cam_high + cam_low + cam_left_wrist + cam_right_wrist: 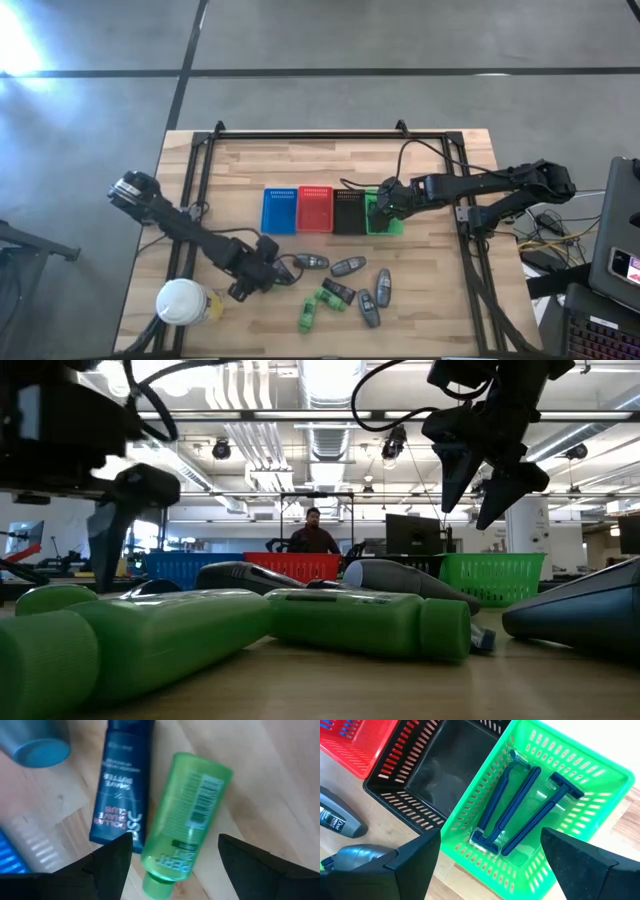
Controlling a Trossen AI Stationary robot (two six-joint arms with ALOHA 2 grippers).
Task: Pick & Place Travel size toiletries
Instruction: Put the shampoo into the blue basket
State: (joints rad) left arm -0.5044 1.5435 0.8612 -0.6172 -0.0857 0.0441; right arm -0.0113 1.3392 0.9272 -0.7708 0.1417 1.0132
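The toiletries lie loose on the near half of the table: grey oval tubes (pixel 348 267), green tubes (pixel 322 298) and a dark packet (pixel 338 291). My left gripper (pixel 272 275) hovers open just left of them. In its wrist view a green tube (pixel 187 815) and a dark blue tube (pixel 122 785) lie flat on the wood, the green tube's cap end between the open fingers (pixel 172 865), untouched. My right gripper (pixel 385 200) hangs open above the green basket (pixel 600 785), fingers pointing down (pixel 490 475). Thin dark blue razors (pixel 520 805) lie on the basket's floor.
Blue (pixel 279 210), red (pixel 314 208), black (pixel 349 212) and green (pixel 383 222) baskets stand side by side at mid-table. A large white-lidded cup (pixel 180 300) stands at the near left corner, beside my left arm. A person (pixel 313 535) stands beyond the far edge.
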